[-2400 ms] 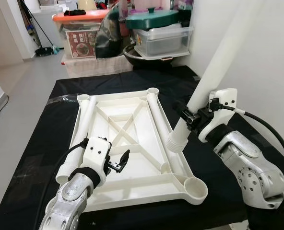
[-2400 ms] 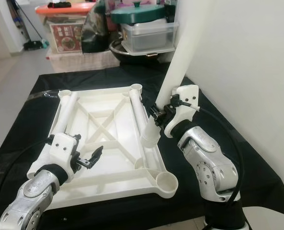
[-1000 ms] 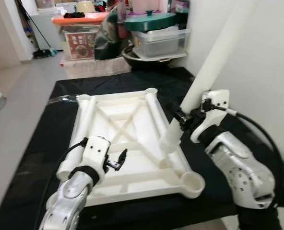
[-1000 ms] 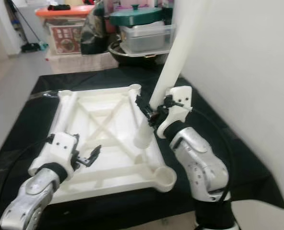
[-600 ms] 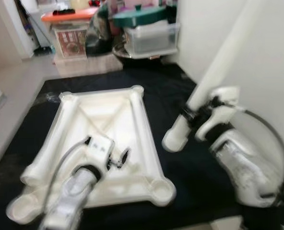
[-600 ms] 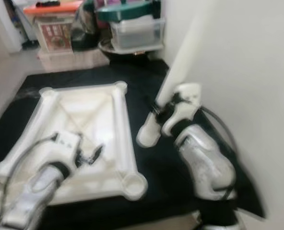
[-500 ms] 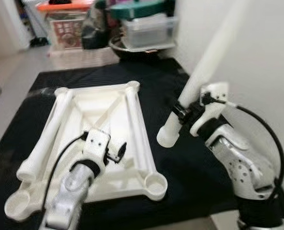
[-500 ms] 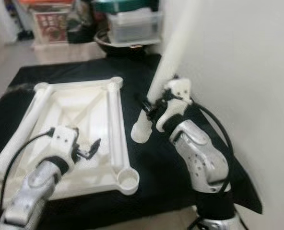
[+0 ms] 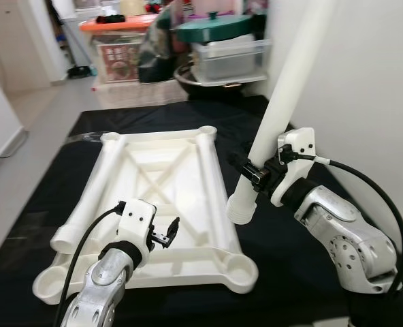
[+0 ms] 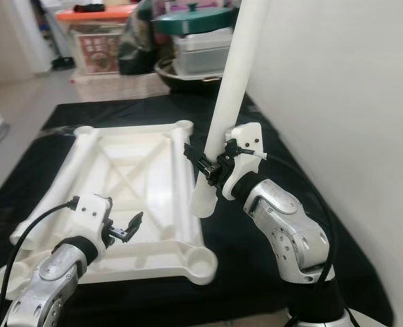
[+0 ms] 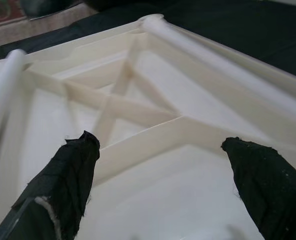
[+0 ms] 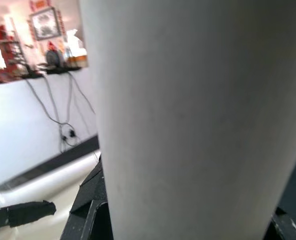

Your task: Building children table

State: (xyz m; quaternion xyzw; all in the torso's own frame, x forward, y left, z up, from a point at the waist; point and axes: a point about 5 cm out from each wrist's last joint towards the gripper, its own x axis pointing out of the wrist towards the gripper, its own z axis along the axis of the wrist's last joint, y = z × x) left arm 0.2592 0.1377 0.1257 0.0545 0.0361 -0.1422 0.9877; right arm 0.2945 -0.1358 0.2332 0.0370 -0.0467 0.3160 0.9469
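A white children's tabletop (image 9: pixel 162 197) lies upside down on a black cloth, showing cross ribs and round corner sockets. One white leg (image 9: pixel 91 191) lies along its left side. My right gripper (image 9: pixel 250 172) is shut on a second long white table leg (image 9: pixel 283 88), held nearly upright with its threaded lower end (image 9: pixel 241 206) hanging just off the tabletop's right edge. The same leg (image 12: pixel 188 120) crowds the right wrist view. My left gripper (image 9: pixel 166 234) hovers open low over the near part of the tabletop, its black fingertips (image 11: pixel 70 175) apart above the ribs (image 11: pixel 138 107).
The black cloth (image 9: pixel 283 259) covers the work surface, with bare room right of the tabletop. Storage boxes (image 9: pixel 120 48), a green lidded pot (image 9: pixel 215 27) and a clear bin (image 9: pixel 229 58) stand at the back. A white wall (image 9: pixel 365 102) runs close on the right.
The camera swung about and is still moving. My right gripper carried the leg from over the tabletop's right rail to just beside its right edge. The left gripper stayed open over the near ribs.
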